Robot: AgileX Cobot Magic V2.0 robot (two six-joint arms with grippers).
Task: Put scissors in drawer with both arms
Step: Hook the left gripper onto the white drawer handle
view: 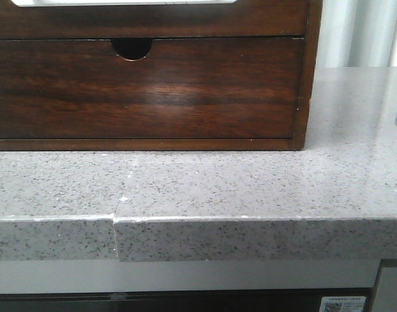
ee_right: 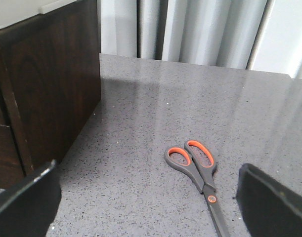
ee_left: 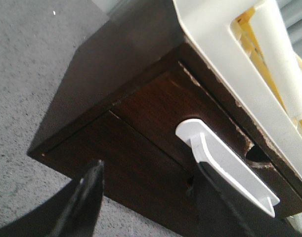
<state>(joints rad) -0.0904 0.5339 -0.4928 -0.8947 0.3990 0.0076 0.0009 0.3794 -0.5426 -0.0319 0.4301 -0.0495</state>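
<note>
Both fingers spread, holding nothing | left gripper (ee_left: 146, 197) at drawer (ee_left: 155, 113) | right gripper (ee_right: 146, 197) over scissors (ee_right: 197, 170)

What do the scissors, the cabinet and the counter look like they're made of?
Scissors: handles look like matte grey plastic with orange-lined loops; the blades run out of view, so their material can't be judged. Cabinet: dark reddish-brown wood with visible grain and a glossy sheen, possibly veneer. Counter: speckled grey stone or composite, smooth, faintly reflective.

Even, soft daylight, dull glare patch on the wooden cabinet (view: 172, 94) front below its notch, cabinet shadow darkening the worktop (ee_right: 155, 113) beside it, near fingers (ee_right: 24, 202) blurred
</note>
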